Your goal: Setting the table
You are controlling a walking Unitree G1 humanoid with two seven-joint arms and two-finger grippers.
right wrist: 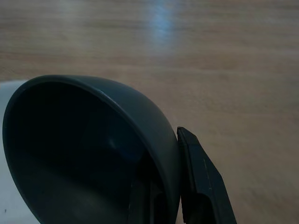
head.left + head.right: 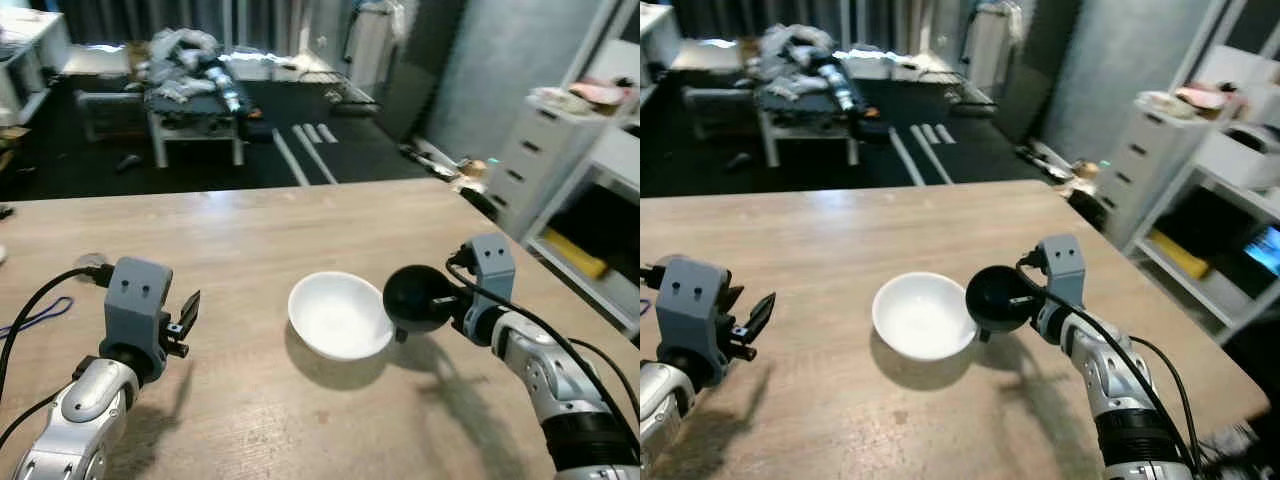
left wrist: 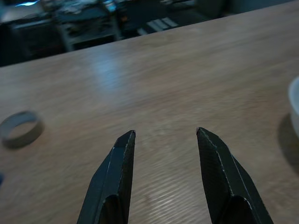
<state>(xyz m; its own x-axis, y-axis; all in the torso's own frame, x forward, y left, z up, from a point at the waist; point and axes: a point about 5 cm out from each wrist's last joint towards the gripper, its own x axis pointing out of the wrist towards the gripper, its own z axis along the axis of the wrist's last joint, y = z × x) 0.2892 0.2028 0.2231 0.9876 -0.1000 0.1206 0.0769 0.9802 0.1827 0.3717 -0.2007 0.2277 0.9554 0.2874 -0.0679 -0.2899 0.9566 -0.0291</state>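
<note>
— Right gripper [image 1: 175, 205]: what has it got?
— Its fingers are clamped on the rim of a dark bowl [image 2: 997, 297], one inside the wall and one outside. The bowl is tipped on its side, held off the counter [image 2: 250, 230] and touching the white bowl's right edge.
— And the white bowl [image 2: 340, 314]?
— It sits upright on the wooden counter, near the middle, between the two arms.
— Where is the left gripper [image 3: 164, 140]?
— It hovers low over the counter, well to the left of the white bowl, with its two black fingers apart and nothing between them.
— Anything else on the counter?
— A pale ring [image 3: 19, 127], perhaps a roll of tape, lies flat ahead of the left gripper.
</note>
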